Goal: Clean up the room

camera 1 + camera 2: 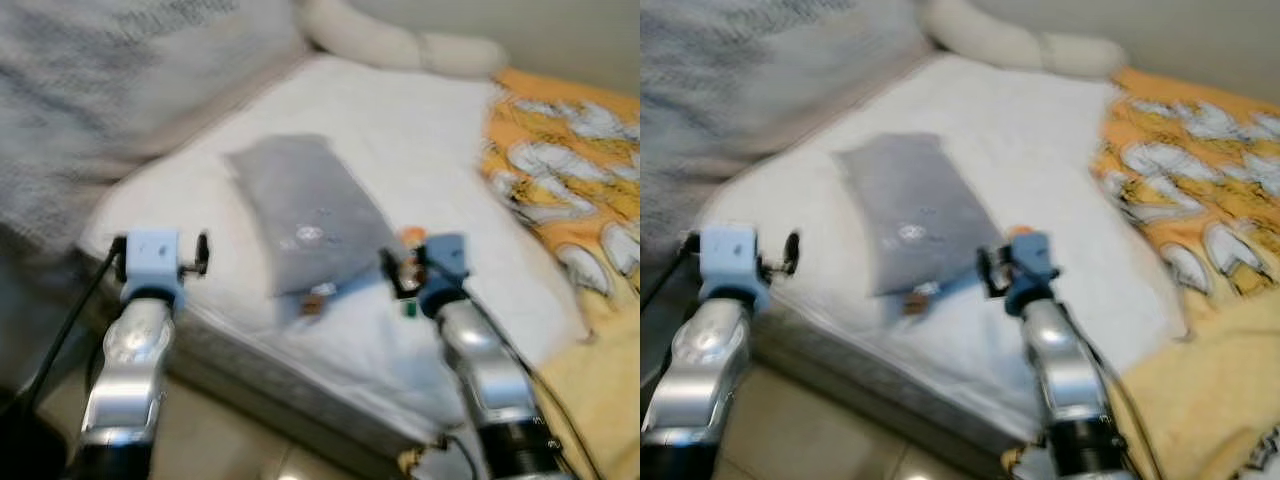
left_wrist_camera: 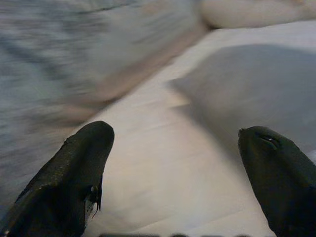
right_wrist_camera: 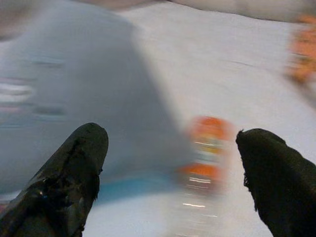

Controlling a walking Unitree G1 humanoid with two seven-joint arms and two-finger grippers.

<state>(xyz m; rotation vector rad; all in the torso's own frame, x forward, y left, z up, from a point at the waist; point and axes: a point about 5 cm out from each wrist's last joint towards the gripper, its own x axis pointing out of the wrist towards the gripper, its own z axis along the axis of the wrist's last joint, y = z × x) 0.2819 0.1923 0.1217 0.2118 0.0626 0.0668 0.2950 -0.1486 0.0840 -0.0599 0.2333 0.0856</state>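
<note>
Bottle (image 3: 206, 158) (orange-banded, blurred) between spread right tool (image 3: 173, 182) fingers.

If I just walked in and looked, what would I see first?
Probably the grey pillow lying in the middle of the white bed, with the bright orange and yellow blanket along the robot's right side. The two silver arms reach toward the bed edge, and both the left gripper and the right gripper are open. A small orange and white thing, too blurry to name, lies on the sheet just ahead of the right one.
</note>
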